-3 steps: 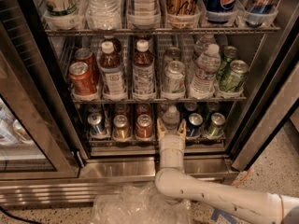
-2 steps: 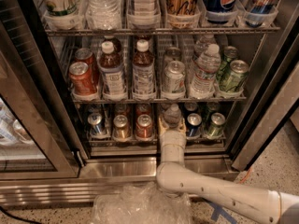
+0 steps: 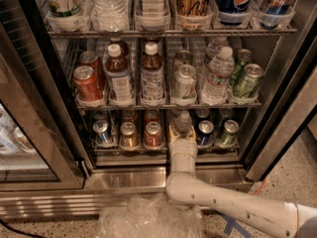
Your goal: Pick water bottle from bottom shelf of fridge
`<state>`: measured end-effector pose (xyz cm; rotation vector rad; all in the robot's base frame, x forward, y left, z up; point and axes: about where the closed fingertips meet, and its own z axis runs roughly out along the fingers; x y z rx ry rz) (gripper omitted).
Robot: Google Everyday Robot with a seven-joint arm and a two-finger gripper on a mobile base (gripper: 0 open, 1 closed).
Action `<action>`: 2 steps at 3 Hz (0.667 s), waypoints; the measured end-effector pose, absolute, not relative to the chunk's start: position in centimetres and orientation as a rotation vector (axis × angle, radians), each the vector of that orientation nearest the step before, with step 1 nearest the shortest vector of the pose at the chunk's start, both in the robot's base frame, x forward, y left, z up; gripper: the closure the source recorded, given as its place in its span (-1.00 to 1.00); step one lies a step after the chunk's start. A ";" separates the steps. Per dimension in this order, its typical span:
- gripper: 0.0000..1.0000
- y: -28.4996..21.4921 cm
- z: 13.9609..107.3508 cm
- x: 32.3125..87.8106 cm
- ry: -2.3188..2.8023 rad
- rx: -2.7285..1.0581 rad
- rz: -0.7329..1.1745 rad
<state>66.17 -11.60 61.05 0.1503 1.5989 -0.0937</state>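
The fridge (image 3: 280, 114) stands open in the camera view, with wire racks of drinks. On the bottom shelf (image 3: 113, 149) stand several cans and, in the fourth lane from the left, the small clear ribbed water bottle (image 3: 183, 121), upright. My white arm comes in from the lower right and reaches up into that lane. My gripper (image 3: 182, 131) is at the bottle's lower body, right at the rack's front edge, and covers the bottle's base. A blue can (image 3: 204, 132) stands just right of it and a red can (image 3: 153, 134) just left.
The glass door (image 3: 34, 133) on the left is shut. The middle rack holds brown bottles (image 3: 151, 76), cans and a taller labelled water bottle (image 3: 216, 76). A crumpled clear plastic sheet (image 3: 148, 218) lies on the floor below the fridge's steel sill (image 3: 124, 180).
My arm has pushed a little further into the bottom shelf, so the gripper now sits around the water bottle's lower part. The bottle and cans have not moved.
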 end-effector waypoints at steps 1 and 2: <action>1.00 -11.7 61.8 65.9 1.574 0.173 -0.097; 1.00 -12.2 64.2 65.0 1.489 0.226 -0.117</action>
